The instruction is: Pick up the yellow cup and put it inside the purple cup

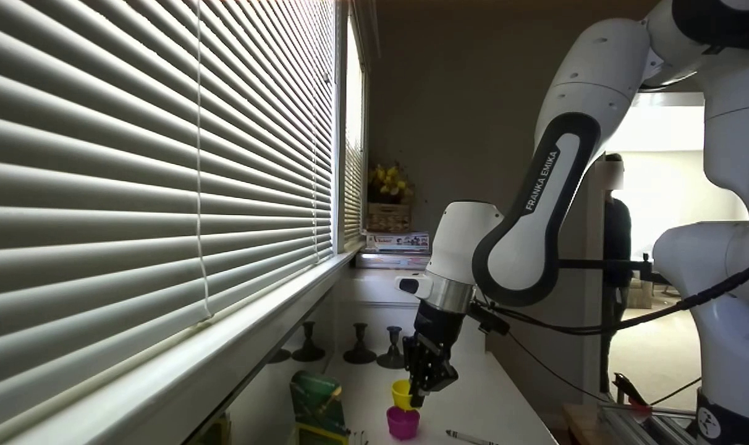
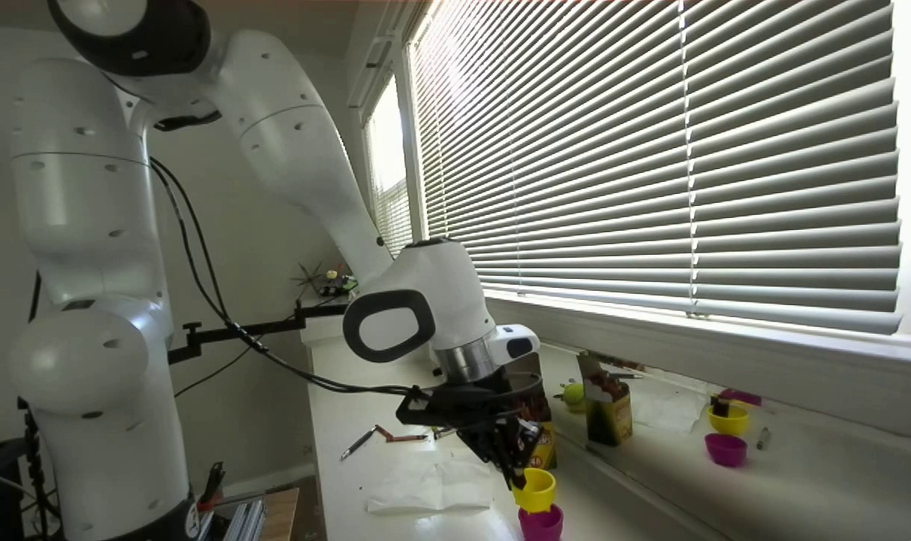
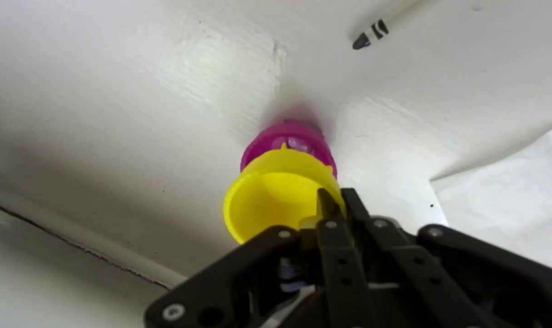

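The yellow cup (image 3: 280, 196) and the purple cup (image 3: 287, 132) are looking like smooth plastic, and the gripper (image 3: 335, 193) is showing a matt black finish with bright metal screws (image 3: 173, 312). The counter (image 3: 144, 100) is gleaming like glossy paint, roughened in streaks, while the paper (image 3: 513, 196) is showing soft creases. On the robot arm (image 2: 290, 143), a metal ring (image 2: 467, 362) is shining next to smooth white casings (image 2: 444, 282).
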Motion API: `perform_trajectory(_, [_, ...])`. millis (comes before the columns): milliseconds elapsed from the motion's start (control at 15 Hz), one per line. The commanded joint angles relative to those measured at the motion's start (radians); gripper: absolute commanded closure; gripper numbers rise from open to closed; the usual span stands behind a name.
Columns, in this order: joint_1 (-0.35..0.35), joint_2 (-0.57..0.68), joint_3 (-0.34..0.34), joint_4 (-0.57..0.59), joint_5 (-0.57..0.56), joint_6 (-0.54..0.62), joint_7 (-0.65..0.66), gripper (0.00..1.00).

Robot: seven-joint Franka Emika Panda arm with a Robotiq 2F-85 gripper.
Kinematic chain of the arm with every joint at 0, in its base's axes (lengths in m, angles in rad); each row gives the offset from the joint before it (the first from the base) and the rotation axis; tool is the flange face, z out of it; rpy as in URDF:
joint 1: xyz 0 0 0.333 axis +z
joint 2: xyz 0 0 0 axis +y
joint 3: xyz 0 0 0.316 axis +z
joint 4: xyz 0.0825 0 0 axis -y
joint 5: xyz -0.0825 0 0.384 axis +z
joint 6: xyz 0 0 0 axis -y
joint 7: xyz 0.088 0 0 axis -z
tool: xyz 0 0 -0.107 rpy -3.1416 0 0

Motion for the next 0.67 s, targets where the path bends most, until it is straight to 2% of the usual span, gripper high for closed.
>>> perform_trajectory(0, [0.01,0.015,0.013,0.0,0.048,0.034,-0.004,0.98])
perform_trajectory(600, [0.008,0.04,0.04,0.0,0.13,0.072,-0.025,0.98])
